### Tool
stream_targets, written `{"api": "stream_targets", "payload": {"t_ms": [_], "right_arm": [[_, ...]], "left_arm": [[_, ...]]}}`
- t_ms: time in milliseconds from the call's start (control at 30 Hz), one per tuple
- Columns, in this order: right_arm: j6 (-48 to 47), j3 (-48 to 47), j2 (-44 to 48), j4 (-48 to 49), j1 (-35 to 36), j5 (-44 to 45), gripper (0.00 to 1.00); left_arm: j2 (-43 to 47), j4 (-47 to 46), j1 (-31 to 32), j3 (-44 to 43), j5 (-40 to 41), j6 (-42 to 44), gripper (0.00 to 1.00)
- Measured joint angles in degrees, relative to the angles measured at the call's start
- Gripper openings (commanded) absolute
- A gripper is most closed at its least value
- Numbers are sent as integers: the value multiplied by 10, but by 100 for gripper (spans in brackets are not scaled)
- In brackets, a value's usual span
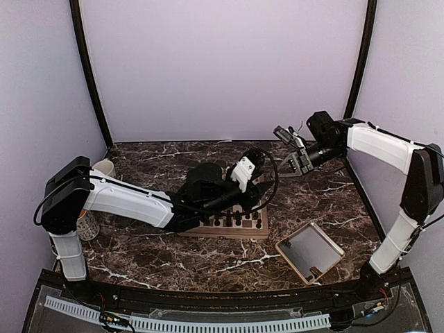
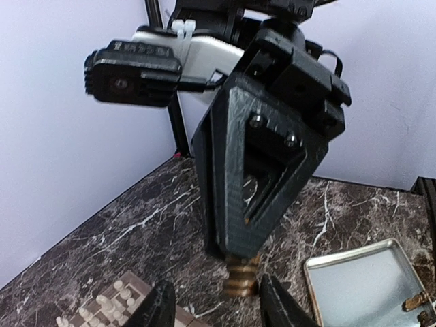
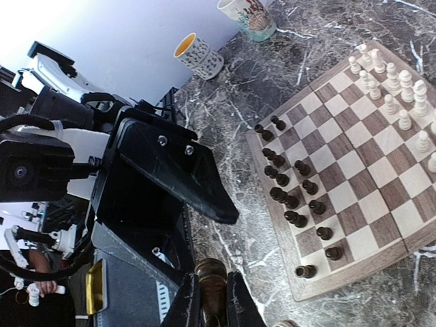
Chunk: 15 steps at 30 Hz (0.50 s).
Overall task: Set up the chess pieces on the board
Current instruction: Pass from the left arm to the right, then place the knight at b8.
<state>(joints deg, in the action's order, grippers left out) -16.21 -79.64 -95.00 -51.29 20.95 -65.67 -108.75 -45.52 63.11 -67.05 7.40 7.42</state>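
Note:
My right gripper [image 3: 212, 294] is shut on a dark brown chess piece [image 3: 212, 274], held above the marble just right of the board [image 3: 354, 266]. In the left wrist view that piece [image 2: 242, 278] hangs from the right gripper's fingers [image 2: 259, 184], between my left gripper's [image 2: 218, 303] open jaws, nearer its right finger. In the top view the left gripper [image 1: 266, 187] and the right gripper [image 1: 288, 166] meet beyond the board's [image 1: 208, 229] far right corner. Several dark pieces [image 3: 293, 201] stand in two rows on one side of the board, and pale pieces [image 3: 398, 88] on the other.
A shallow beige tray [image 1: 310, 251] lies near the front right, with a small brown thing [image 2: 415, 303] in its corner. Two mugs [image 1: 104, 167] [image 1: 87, 225] stand at the left by the left arm. The purple walls close in the back and sides.

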Motion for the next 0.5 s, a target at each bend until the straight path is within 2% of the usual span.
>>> {"api": "stream_targets", "payload": {"t_ms": [267,400,500], "right_arm": [[-32,-47,0,-12,5,133,5],[-49,-53,0,-10,36,215,5],[-68,-53,0,-7,89,287,5]], "left_arm": [[92,69,-19,95,45,20,50],[169,146,-49,118,56,-31,50],[219,195,-93,122,55,-89,50]]}}
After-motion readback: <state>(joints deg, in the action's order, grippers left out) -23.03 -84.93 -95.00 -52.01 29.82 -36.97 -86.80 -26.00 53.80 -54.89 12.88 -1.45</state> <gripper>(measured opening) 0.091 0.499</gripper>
